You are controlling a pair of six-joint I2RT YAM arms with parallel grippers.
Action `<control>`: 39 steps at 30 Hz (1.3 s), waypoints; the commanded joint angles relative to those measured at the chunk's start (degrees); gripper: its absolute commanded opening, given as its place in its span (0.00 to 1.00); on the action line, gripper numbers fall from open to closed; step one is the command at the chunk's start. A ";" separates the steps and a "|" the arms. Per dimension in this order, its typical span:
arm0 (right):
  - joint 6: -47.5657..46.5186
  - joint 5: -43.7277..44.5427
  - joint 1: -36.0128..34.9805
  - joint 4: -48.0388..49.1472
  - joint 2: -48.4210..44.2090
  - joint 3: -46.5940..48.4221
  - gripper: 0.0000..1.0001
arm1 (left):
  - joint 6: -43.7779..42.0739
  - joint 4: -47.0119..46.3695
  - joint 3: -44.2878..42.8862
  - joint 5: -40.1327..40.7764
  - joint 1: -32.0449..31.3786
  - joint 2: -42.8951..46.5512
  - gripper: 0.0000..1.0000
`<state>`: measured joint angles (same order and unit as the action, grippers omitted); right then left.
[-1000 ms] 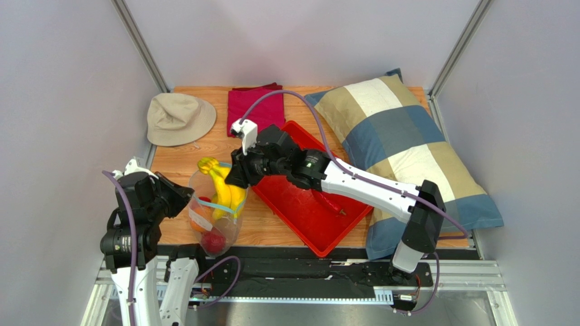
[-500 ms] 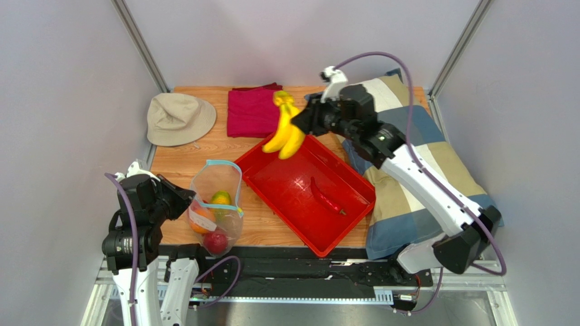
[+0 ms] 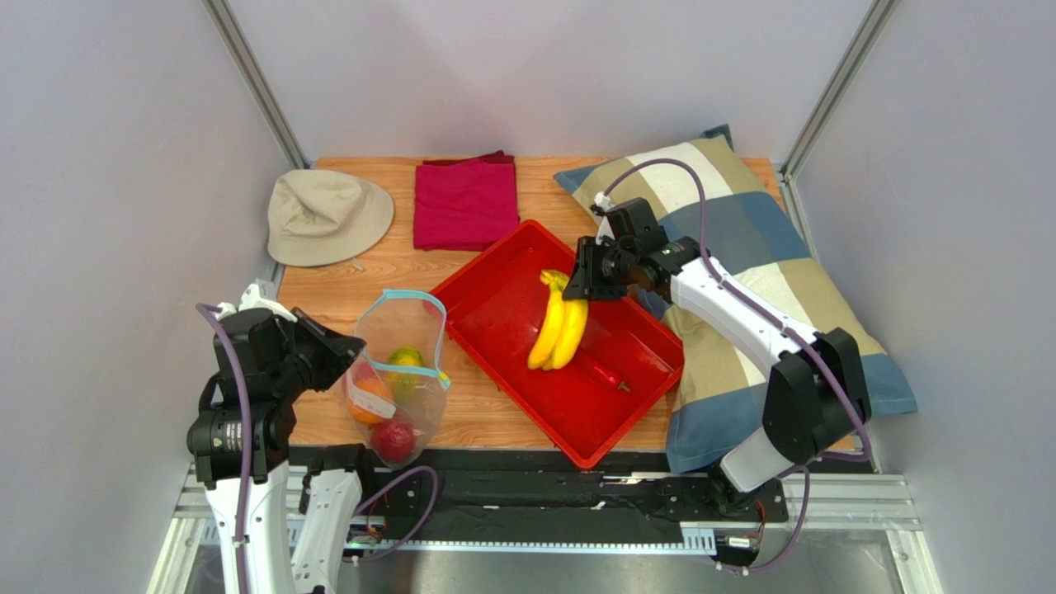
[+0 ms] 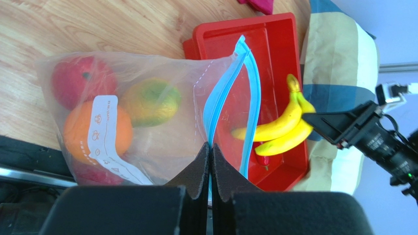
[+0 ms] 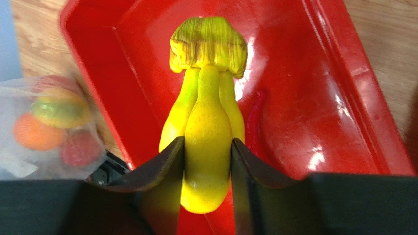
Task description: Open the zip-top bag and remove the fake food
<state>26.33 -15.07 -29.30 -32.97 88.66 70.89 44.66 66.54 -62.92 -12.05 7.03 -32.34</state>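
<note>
Right gripper [image 3: 580, 275] clamped on banana bunch [image 3: 558, 332], hanging over red tray [image 3: 496, 297], centre-right; chilli [image 3: 604, 371] lies in tray. Left gripper [image 4: 210, 156] pinched flat on zip strip [image 4: 216, 105] of zip-top bag [image 3: 394, 384], near left (mouth gaping); apple [image 3: 393, 439], orange [image 3: 363, 402], mango [image 3: 402, 361] inside.

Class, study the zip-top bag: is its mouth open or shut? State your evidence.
Open. On the zip-top bag, the blue zip strip spreads in a loop, sides apart; the left tool pinches one side.
</note>
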 commanded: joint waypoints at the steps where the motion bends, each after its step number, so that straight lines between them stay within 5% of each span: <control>1: -4.87 4.16 0.12 -6.29 3.34 7.23 0.51 | -0.37 -2.91 0.07 -4.03 -0.17 -0.80 0.00; 4: -7.16 7.58 -1.81 -9.11 4.15 12.24 0.72 | -0.37 -3.00 0.69 -5.43 -0.26 -0.71 0.00; 7: -9.01 11.63 -6.46 -12.19 5.64 19.61 0.80 | 0.07 -3.26 1.83 -6.40 -0.26 -0.18 0.00; 14: -5.94 1.55 -24.10 -1.77 9.24 27.98 0.71 | -0.19 -2.91 3.32 -6.40 -0.26 0.35 0.00; 20: -4.96 -1.37 -32.12 4.32 17.94 30.62 0.61 | 0.25 -3.09 3.85 -7.28 -0.35 0.17 0.00; 39: -1.90 4.69 -33.89 13.90 33.77 28.52 0.71 | 2.36 -4.22 8.68 -3.94 -0.17 -2.73 0.00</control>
<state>22.90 -13.26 -62.83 -22.02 120.62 99.22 46.15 63.59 -56.07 -16.62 6.98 -35.09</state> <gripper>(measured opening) 0.703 0.003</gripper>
